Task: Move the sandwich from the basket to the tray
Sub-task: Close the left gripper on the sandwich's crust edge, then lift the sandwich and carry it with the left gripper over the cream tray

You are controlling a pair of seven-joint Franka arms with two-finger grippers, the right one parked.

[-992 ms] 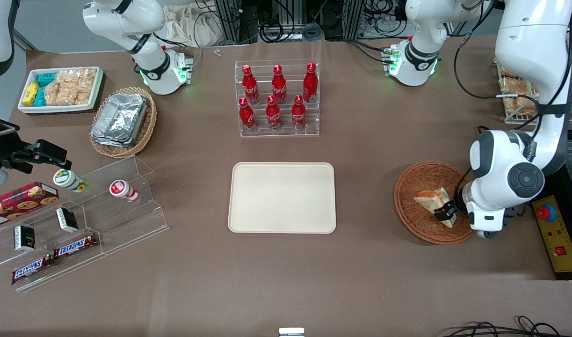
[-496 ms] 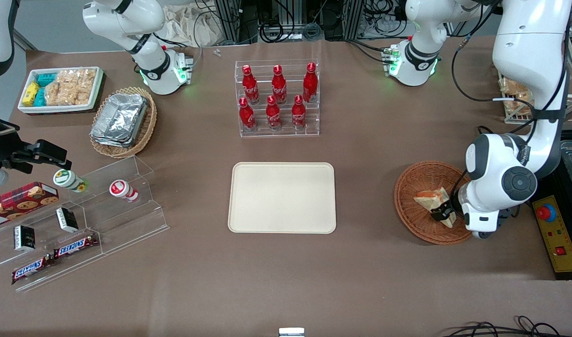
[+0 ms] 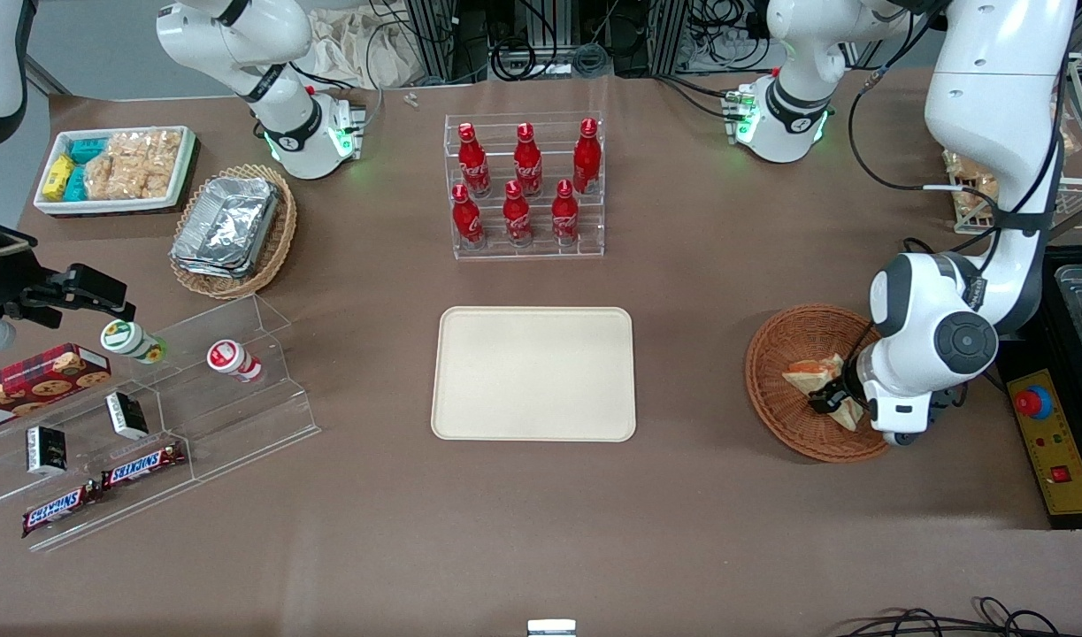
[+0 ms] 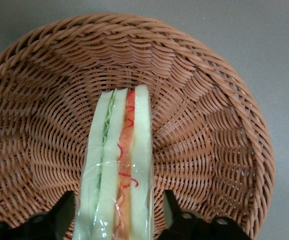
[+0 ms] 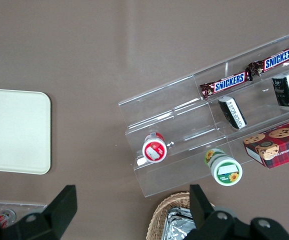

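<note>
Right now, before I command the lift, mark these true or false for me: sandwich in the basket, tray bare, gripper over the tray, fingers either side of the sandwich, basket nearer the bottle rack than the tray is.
1. The sandwich sits in the basket. True.
2. The tray has nothing on it. True.
3. The gripper hangs over the tray. False: it is down in the basket at the sandwich, toward the working arm's end of the table.
4. A finger stands on each side of the sandwich, with a gap visible between each finger and the wrapper. True.
5. The basket lies nearer the bottle rack than the tray does. False: the tray sits directly in front of the rack; the basket is off sideways.
</note>
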